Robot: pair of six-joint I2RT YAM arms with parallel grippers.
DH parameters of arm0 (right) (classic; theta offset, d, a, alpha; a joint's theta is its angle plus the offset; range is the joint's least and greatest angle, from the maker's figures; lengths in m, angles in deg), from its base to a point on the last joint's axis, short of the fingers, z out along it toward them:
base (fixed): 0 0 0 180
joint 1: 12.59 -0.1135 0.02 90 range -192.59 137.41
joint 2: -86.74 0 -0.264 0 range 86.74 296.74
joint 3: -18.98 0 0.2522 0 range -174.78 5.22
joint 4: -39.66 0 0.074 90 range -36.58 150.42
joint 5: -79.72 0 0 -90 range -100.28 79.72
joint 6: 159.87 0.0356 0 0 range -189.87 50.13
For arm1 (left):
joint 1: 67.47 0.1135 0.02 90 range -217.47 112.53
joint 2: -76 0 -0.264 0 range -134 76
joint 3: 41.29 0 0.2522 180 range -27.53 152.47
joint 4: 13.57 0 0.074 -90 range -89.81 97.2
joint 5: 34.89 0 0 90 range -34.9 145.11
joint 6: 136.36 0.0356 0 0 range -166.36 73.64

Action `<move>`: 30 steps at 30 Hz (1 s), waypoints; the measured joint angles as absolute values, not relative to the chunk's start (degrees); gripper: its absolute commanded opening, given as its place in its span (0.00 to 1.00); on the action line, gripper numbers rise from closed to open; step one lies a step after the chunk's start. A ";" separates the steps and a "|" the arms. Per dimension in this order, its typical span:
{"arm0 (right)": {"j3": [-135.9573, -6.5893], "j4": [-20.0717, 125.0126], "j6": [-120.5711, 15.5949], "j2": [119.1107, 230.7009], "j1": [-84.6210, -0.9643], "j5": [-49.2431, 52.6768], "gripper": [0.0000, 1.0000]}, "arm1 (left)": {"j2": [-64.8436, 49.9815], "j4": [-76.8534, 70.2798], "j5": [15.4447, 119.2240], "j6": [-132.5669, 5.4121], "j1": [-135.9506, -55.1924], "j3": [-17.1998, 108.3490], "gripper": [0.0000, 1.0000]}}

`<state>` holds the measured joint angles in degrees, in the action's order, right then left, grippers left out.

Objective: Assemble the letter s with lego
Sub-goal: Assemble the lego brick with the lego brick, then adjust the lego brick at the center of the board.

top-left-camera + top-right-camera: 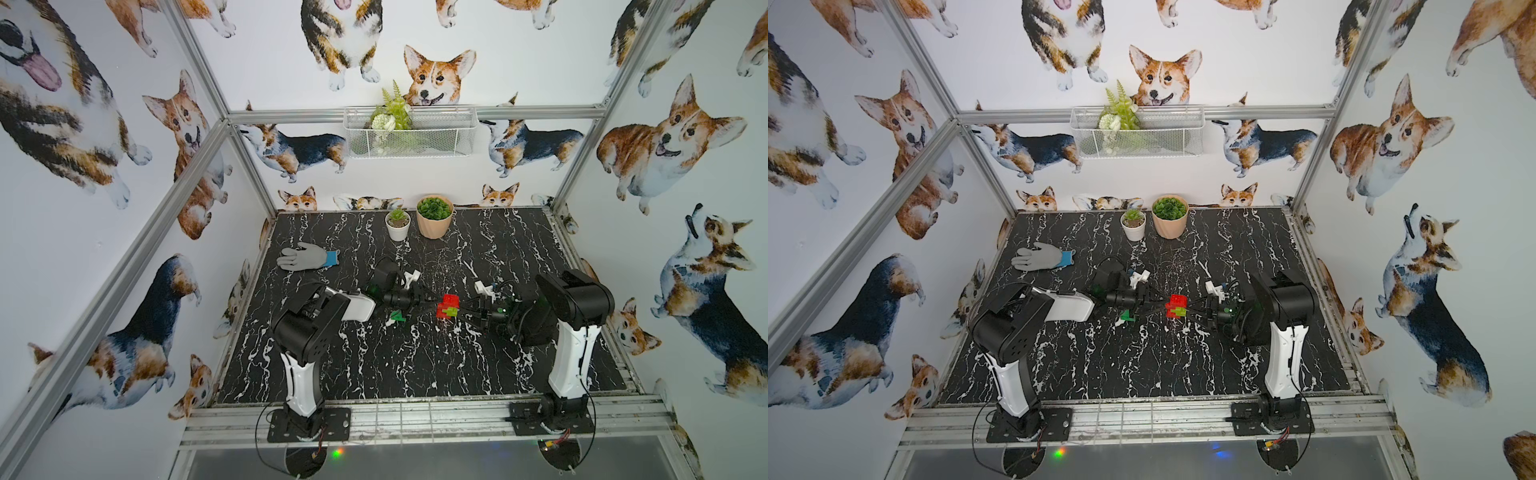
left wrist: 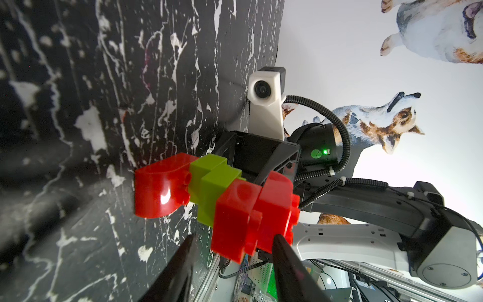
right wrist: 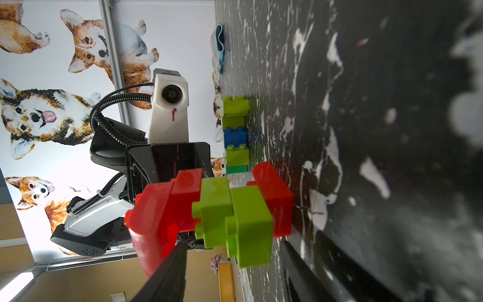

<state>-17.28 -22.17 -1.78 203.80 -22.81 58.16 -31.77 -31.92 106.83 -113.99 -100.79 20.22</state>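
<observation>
Two grippers meet at one lego cluster on the table, well out from the tan pot toward the arm bases: red brick at the table end, 2 lime in the mid, 2 red at the far end. Left gripper sits part-open astride the far reds w/ a gap by one finger, no grip. Right gripper is part-open round the cluster; can't tell if it pinches. Second lego stack, lime/blue/green, lies flat, also out from the pot, left-arm side.

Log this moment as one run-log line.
red-and-lime lego stack: standing on table | left pincer: flanking it | right pincer: flanking it
</observation>
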 measured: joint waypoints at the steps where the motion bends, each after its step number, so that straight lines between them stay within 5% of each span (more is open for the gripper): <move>1: -17.04 -21.97 -2.08 203.60 -22.63 58.16 0.59 | -31.59 -31.18 106.83 -113.53 -100.71 20.24 0.54; 15: -14.22 -7.00 -6.04 186.94 -17.34 54.56 0.62 | -22.15 -9.45 105.41 -100.05 -96.53 26.45 0.64; 23: -23.30 30.31 -30.91 156.98 -17.50 44.90 0.71 | -11.92 14.19 98.81 -82.54 -89.89 31.34 0.67; 30: -28.13 49.45 -50.17 146.90 -24.47 34.21 0.74 | -6.17 25.04 94.90 -71.50 -84.66 32.87 0.68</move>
